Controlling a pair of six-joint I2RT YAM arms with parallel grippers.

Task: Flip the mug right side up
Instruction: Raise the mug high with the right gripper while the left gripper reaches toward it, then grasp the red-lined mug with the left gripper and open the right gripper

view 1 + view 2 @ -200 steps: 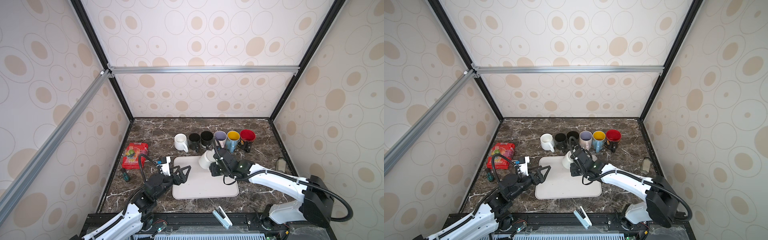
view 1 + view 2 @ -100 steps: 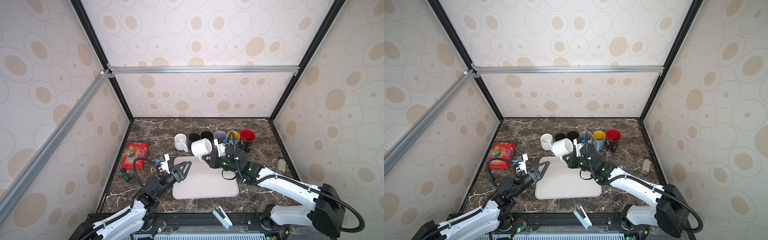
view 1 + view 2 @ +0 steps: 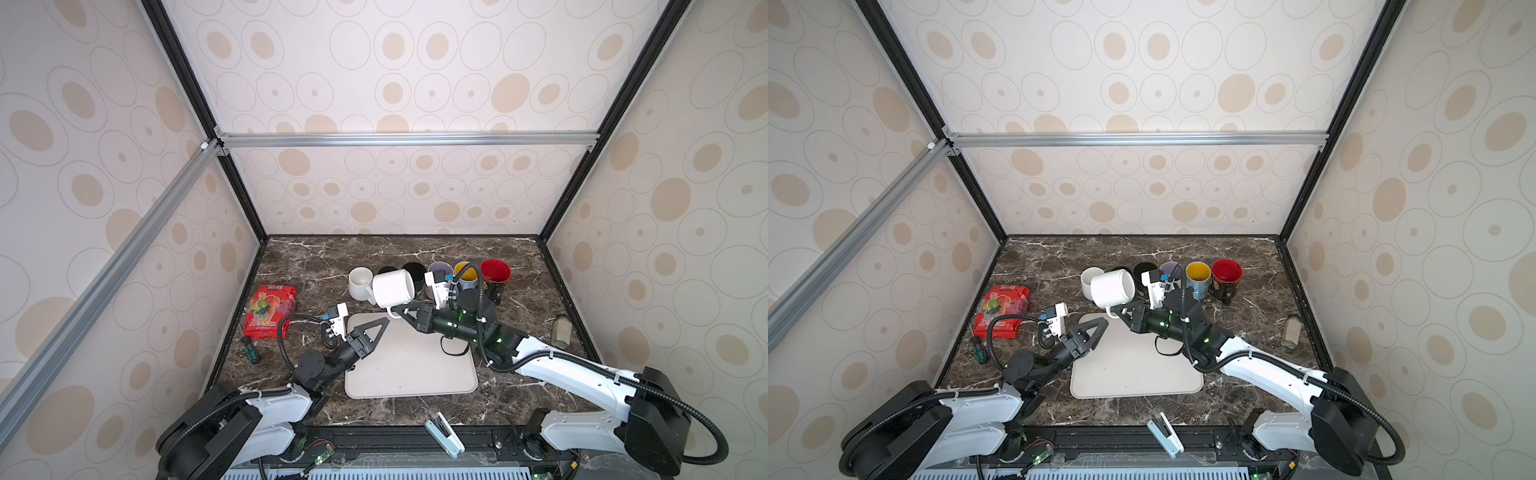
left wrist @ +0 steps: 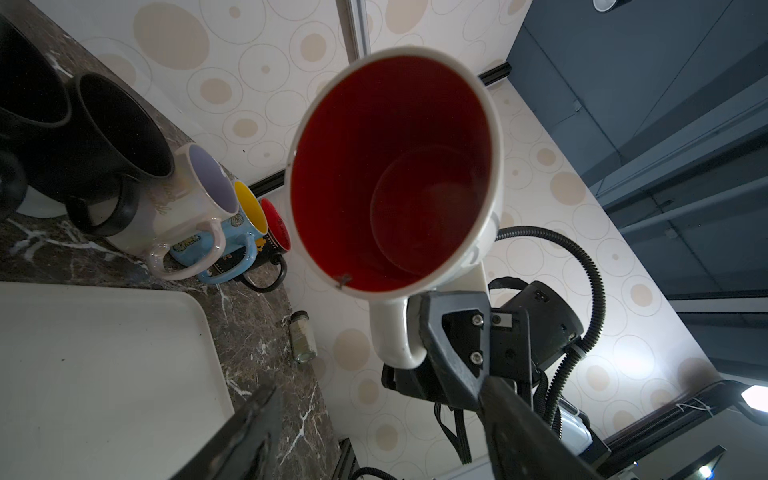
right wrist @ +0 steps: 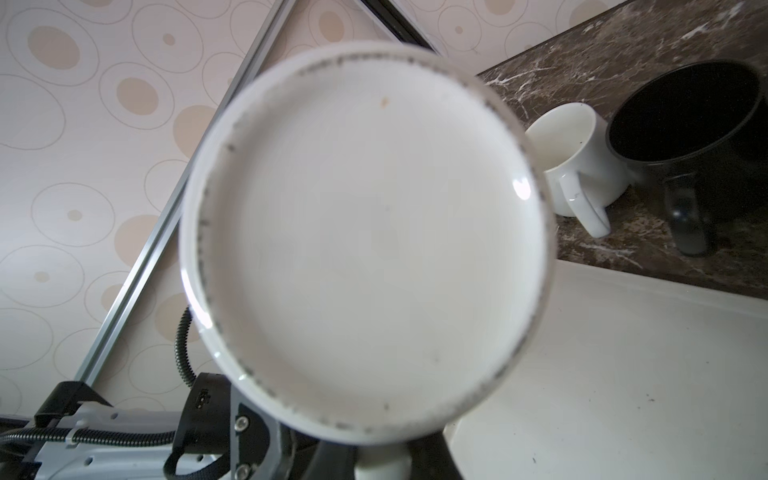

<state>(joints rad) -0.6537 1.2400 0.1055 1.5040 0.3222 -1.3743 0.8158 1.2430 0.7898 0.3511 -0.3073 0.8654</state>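
Holding the red-lined white ceramic mug (image 3: 392,286) sideways by its handle, right gripper (image 3: 401,312) fingers clamped; left gripper (image 3: 376,328) fingers are standing apart, empty; next: passing it to the left gripper.

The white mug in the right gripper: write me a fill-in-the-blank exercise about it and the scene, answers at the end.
1. The right gripper holds the white mug by its ____.
2. In the left wrist view, the inside of the held mug is ____.
3. The mug hangs in the air with its axis roughly ____, neither upright nor inverted.
4. Under both grippers lies a beige ____ on the marble table.

Missing words: handle; red; horizontal; tray
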